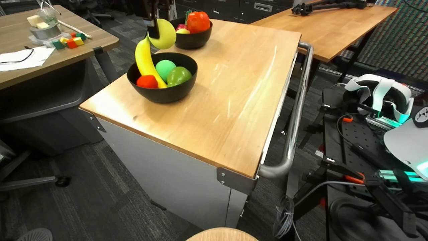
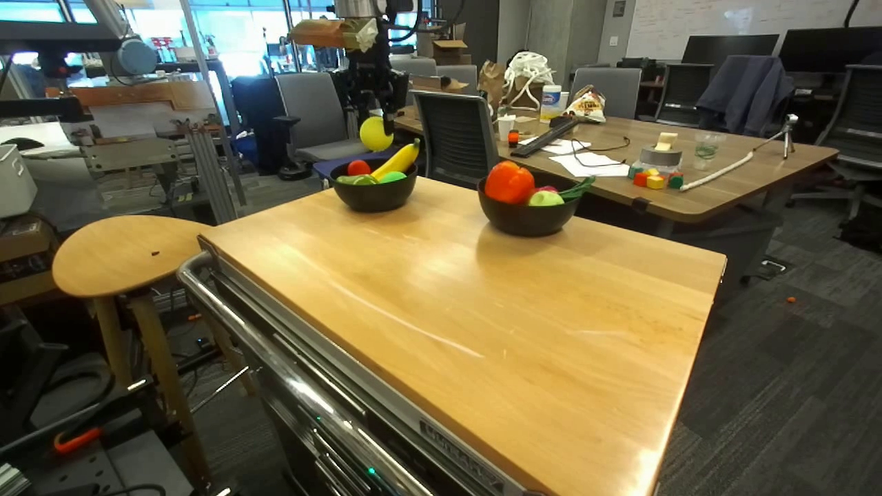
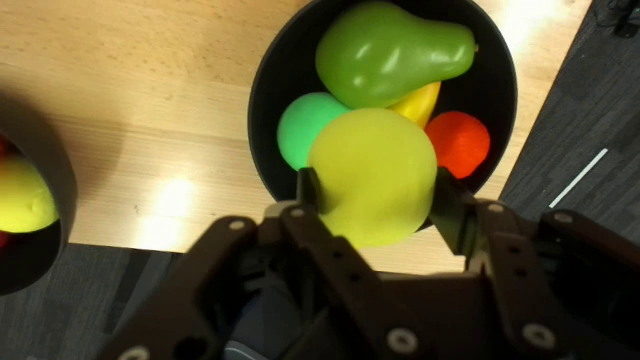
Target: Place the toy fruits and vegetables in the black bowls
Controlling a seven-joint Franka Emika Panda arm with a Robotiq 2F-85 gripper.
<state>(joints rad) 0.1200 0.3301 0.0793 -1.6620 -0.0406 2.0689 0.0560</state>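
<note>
presently, the black two-finger gripper (image 3: 376, 192) is clamping a round yellow toy (image 3: 372, 167); two loaded round black bowls (image 1: 167, 96) (image 1: 194, 41) are sitting below it; apparently one placement is remaining.

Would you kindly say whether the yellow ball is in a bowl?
Out: the pincer holds the ball above the bowl with the banana, in both exterior views.

The gripper (image 2: 377, 129) holds a yellow ball (image 2: 375, 136) above a black bowl (image 2: 377, 197).
</note>
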